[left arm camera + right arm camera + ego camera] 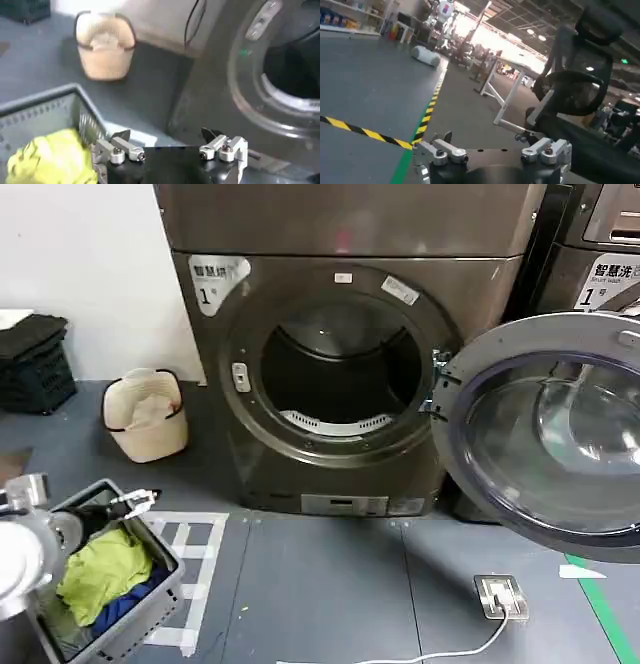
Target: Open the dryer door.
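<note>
The left tool is hanging low beside the robot with its fingers standing apart and gripping nothing. In the head view, the left arm is showing as a silvery cylinder at the lower left corner. Just beneath that tool, a grey laundry basket is sitting on the floor, and a yellow-green cloth is lying inside it, with a bit of blue fabric peeking out beside it in the head view.

The right tool is pointing away from the machines toward an open hall, its fingers also spread apart with nothing between them. A yellow-and-black striped line and a green tape strip are running across the grey floor before it, and a white-legged counter is standing farther off.

The dryer is standing straight ahead of the robot, its round opening showing the dark drum. The dryer door is already swung wide open to the right on its hinge, its glass pane facing out into the room. A beige fabric bin is resting on the floor near the dryer's left side, against the white wall. A small metal floor socket with a white cable is lying on the floor in front of the open door.
</note>
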You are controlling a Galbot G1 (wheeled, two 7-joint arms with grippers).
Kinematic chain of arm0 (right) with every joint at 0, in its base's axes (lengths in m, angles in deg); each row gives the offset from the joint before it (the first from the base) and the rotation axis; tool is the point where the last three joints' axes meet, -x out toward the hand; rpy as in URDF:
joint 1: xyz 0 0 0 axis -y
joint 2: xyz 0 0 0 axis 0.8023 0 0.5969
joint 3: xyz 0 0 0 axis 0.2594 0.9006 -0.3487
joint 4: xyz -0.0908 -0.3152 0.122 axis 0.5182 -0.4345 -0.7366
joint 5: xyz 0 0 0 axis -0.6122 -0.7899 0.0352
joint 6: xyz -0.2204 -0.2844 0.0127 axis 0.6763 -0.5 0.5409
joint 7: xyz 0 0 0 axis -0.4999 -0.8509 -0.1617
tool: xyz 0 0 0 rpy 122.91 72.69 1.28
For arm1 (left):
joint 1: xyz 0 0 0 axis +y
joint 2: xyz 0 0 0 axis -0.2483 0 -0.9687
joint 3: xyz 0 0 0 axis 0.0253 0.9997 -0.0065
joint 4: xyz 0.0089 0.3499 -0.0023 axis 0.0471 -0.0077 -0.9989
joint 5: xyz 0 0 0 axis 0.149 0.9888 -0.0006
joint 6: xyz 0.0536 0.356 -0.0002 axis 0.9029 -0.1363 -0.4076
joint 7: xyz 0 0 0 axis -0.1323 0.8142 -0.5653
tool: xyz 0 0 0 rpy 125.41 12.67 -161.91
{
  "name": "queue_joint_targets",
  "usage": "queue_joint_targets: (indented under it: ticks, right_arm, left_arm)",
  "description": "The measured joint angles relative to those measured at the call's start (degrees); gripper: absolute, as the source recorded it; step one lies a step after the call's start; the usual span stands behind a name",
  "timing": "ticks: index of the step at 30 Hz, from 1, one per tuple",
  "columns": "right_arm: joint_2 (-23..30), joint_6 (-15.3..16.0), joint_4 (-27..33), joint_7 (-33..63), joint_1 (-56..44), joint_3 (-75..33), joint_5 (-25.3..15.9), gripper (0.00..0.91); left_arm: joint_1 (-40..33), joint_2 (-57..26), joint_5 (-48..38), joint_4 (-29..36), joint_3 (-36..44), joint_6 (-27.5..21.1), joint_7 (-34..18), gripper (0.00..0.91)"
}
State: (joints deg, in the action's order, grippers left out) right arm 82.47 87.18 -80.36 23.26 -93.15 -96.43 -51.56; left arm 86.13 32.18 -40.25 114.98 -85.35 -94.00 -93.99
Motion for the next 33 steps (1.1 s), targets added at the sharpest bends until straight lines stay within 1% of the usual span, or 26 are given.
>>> queue_joint_targets:
  ticks: [6, 11, 15, 24, 27, 33]
  right_arm:
    - [0.26, -0.97, -0.83, -0.13, -0.02, 0.1, 1.62, 0.907]
    - [0.54, -2.06, -1.05, -0.38, -0.07, 0.18, 2.15, 0.907]
    - [0.5, -2.76, -1.01, -0.43, -0.12, 0.2, 2.61, 0.907]
    - [0.05, -2.95, -0.98, -0.42, 0.33, 0.66, 2.67, 0.907]
    - [0.1, -3.73, -0.98, -0.33, 0.57, 0.91, 2.68, 0.907]
    - [0.32, -4.49, -0.6, -0.48, 0.56, 1.1, 2.76, 0.907]
  left_arm:
    - [-1.55, -3.68, -7.51, -4.02, 3.04, 0.02, -4.42, 0.907]
    - [-2.51, -6.11, -10.56, -6.14, 4.67, 0.03, -6.1, 0.907]
    - [-3.82, -6.89, -12.97, -8.46, 5.54, 0.03, -8.43, 0.907]
    - [-6.35, -7.3, -16.37, -19.59, 5.41, 0.02, -8.7, 0.907]
    - [-6.82, -7.22, -17.71, -23.17, 4.71, 0.03, -9.07, 0.907]
    - [-5.81, -6.77, -18.5, -28.43, 3.99, 0.02, -9.93, 0.907]
